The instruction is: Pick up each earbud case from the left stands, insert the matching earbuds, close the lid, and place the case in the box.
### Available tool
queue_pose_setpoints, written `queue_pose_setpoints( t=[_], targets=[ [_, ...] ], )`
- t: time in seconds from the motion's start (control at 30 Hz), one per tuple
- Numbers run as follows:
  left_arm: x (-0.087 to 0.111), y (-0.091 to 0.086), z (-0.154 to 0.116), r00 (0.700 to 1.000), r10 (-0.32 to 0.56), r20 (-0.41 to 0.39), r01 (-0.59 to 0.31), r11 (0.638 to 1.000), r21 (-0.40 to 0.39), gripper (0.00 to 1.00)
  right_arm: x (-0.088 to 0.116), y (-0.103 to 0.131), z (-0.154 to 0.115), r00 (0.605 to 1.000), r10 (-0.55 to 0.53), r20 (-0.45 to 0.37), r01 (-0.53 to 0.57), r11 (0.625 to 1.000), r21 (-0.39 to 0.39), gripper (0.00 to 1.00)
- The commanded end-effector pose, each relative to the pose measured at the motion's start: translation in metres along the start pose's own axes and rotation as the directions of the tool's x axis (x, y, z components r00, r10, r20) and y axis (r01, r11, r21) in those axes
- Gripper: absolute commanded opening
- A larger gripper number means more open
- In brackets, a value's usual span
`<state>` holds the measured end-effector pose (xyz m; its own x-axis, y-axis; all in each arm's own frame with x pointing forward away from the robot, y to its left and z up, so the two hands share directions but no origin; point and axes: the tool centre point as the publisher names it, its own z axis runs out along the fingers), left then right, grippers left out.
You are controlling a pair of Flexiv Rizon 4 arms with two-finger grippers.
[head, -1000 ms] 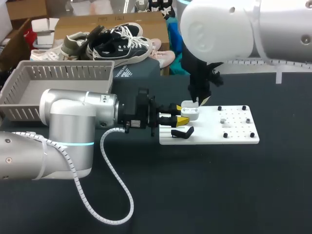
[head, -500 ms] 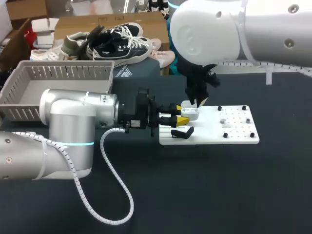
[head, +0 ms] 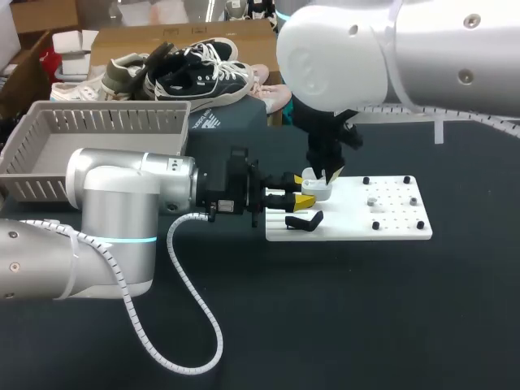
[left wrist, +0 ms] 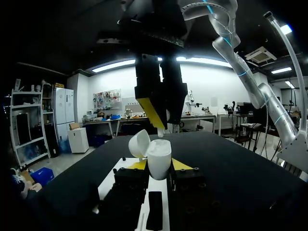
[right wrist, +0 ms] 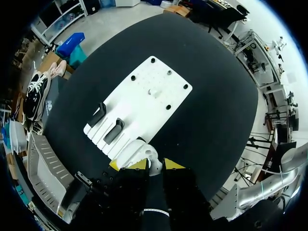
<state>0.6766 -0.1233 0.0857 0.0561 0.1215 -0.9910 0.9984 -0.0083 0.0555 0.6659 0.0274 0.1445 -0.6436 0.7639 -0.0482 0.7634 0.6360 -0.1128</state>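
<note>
A black desk [head: 366, 309] carries a white pegboard plate [head: 390, 219] towards its right. A grey slatted box [head: 97, 122] sits at the desk's far left edge, well apart from the plate.

The left tool [head: 296, 199] is at the plate's left end, its fingers pressed narrow on either side of a white earbud case [head: 315, 185]. In the left wrist view this tool [left wrist: 159, 165] holds the case [left wrist: 159, 156] upright, with the lid [left wrist: 139, 143] swung open and leaning to one side. What lies inside the case cannot be made out.

The right tool [head: 327, 172] hangs directly over the open case, pointing down. From its own camera the right tool [right wrist: 155, 165] has its fingers drawn close together. A small white piece, probably an earbud [left wrist: 160, 131], is pinched at the tips just above the case's mouth.

Two black stands [right wrist: 113, 131] stand on the plate beside the case. A small white item [head: 373, 201] rests among the pegs farther right.

Since a second ago the right arm has slid leftward in the head view, and its tool has come down closer to the case. The left arm, the case and the plate have kept their places.
</note>
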Motion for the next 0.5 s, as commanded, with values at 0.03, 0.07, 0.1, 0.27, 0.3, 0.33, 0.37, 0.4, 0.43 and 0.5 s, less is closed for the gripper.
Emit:
queue_pose_setpoints(
  t=[0.03,0.07,0.1,0.27,0.3,0.33,0.37,0.4,0.43,0.5],
  targets=[
    [0.0003,-0.0006,0.0001,1.000,0.001,0.002,-0.001,1.000,-0.003,0.00,0.0004,0.0021,-0.0007,1.000,-0.001,-0.001,0.001,1.000,0.008,0.00],
    [0.0003,-0.0006,0.0001,1.000,0.001,0.002,-0.001,1.000,-0.003,0.00,0.0005,0.0023,-0.0006,1.000,-0.002,-0.001,0.002,1.000,0.009,0.00],
    [0.0003,-0.0006,0.0001,1.000,0.001,0.002,-0.001,1.000,-0.003,0.00,0.0006,0.0025,-0.0004,1.000,-0.003,0.000,0.003,1.000,0.010,0.00],
    [0.0003,-0.0006,0.0001,1.000,0.001,0.002,-0.001,1.000,-0.003,0.00,0.0001,0.0034,0.0010,1.000,-0.002,-0.004,0.002,1.000,0.011,0.00],
    [0.0003,-0.0006,0.0001,1.000,0.001,0.002,-0.001,1.000,-0.003,0.00,0.0001,0.0034,0.0010,1.000,-0.002,-0.004,0.002,1.000,0.012,0.00],
    [0.0003,-0.0006,0.0001,1.000,0.001,0.002,-0.001,1.000,-0.003,0.00,0.0001,0.0036,0.0012,1.000,-0.002,-0.005,0.002,1.000,0.012,0.00],
    [0.0003,-0.0006,0.0001,1.000,0.001,0.002,-0.001,1.000,-0.003,0.00,0.0001,0.0038,0.0014,1.000,-0.002,-0.005,0.002,1.000,0.012,0.00],
    [0.0003,-0.0006,0.0001,1.000,0.001,0.002,-0.001,1.000,-0.003,0.00,0.0001,0.0041,0.0016,1.000,-0.003,-0.005,0.003,1.000,0.012,0.00],
    [0.0003,-0.0006,0.0001,1.000,0.001,0.002,-0.001,1.000,-0.003,0.00,0.0002,0.0044,0.0018,1.000,-0.003,-0.006,0.003,1.000,0.013,0.00],
    [0.0003,-0.0006,0.0001,1.000,0.001,0.002,-0.001,1.000,-0.003,0.00,0.0001,0.0047,0.0026,1.000,-0.004,-0.006,0.004,1.000,0.015,0.00]
  ],
)
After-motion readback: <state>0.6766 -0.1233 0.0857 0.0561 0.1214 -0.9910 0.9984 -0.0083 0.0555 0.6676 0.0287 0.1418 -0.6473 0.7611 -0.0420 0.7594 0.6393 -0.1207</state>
